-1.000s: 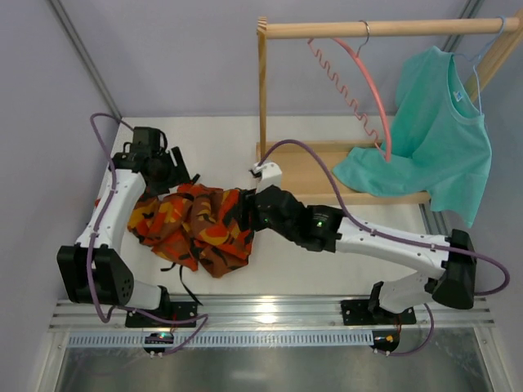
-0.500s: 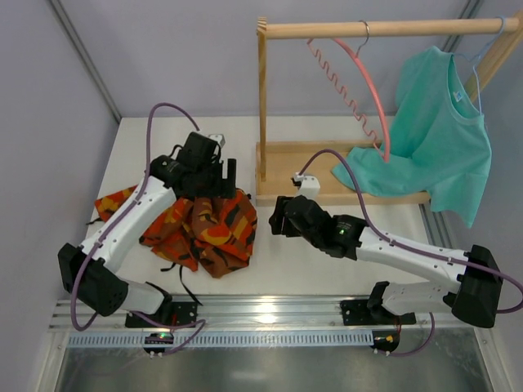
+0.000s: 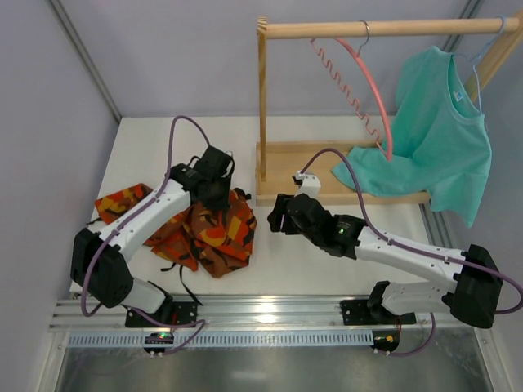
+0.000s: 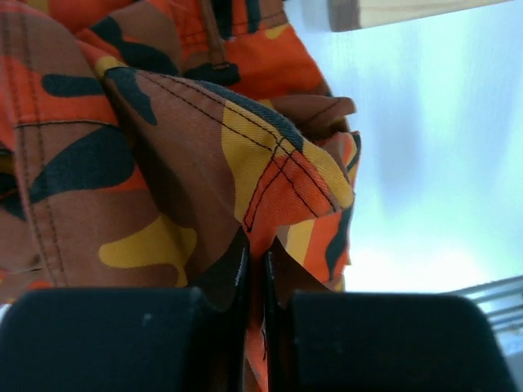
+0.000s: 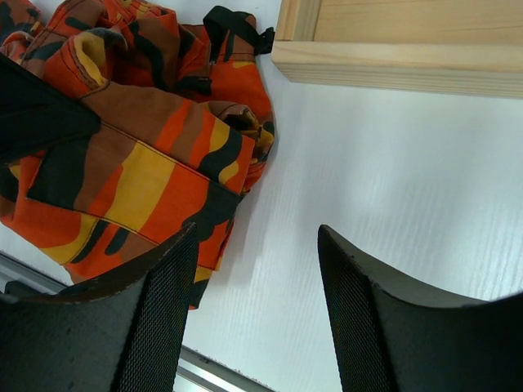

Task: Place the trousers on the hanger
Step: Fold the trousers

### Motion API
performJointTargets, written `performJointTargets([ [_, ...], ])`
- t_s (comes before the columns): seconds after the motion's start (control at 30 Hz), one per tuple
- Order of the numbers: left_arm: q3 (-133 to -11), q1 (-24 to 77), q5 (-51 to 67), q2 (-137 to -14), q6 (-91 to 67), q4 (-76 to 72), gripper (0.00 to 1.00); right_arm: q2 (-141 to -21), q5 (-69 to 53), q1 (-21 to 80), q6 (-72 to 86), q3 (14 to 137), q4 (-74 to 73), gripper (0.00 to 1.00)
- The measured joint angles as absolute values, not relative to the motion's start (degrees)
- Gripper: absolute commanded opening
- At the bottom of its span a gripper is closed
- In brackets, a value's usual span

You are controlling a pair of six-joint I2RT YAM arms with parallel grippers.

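Saw orange, red, brown, yellow and black camouflage print on the trousers (image 3: 204, 233), pink-coral on the hanger (image 3: 373, 82), plain teal on the T-shirt (image 3: 437, 143), pale wood on the rack (image 3: 262, 106) and white on the table (image 3: 302, 269).

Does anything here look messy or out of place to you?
The trousers lie in a crumpled heap on the table, not laid flat. The teal T-shirt hangs lopsided from its light-blue hanger, its hem slumped onto the rack's wooden base. The pink hanger hangs bare.
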State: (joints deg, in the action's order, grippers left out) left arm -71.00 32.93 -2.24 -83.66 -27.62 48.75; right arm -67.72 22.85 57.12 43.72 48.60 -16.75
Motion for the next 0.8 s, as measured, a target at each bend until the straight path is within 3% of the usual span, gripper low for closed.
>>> performJointTargets([
  [0.17, -73.2, 31.0, -10.7, -82.1, -27.6, 52.5, 0.00, -73.3, 21.8, 56.9, 43.7, 51.9, -15.6, 0.63],
  [0.37, -74.3, 20.8, -20.0, -72.6, -28.1, 54.5, 0.00, -82.8, 21.2, 56.9, 44.4, 59.6, -13.7, 0.60],
  [0.57, -72.7, 18.6, -23.0, -66.0, -28.4, 54.7, 0.00, -94.2, 21.3, 56.8, 45.4, 67.4, -13.0, 0.56],
  [0.8, -69.2, 17.3, -24.6, -66.2, -28.5, 54.7, 0.00, -102.0, 22.1, 55.7, 49.9, 71.2, -15.2, 0.60],
])
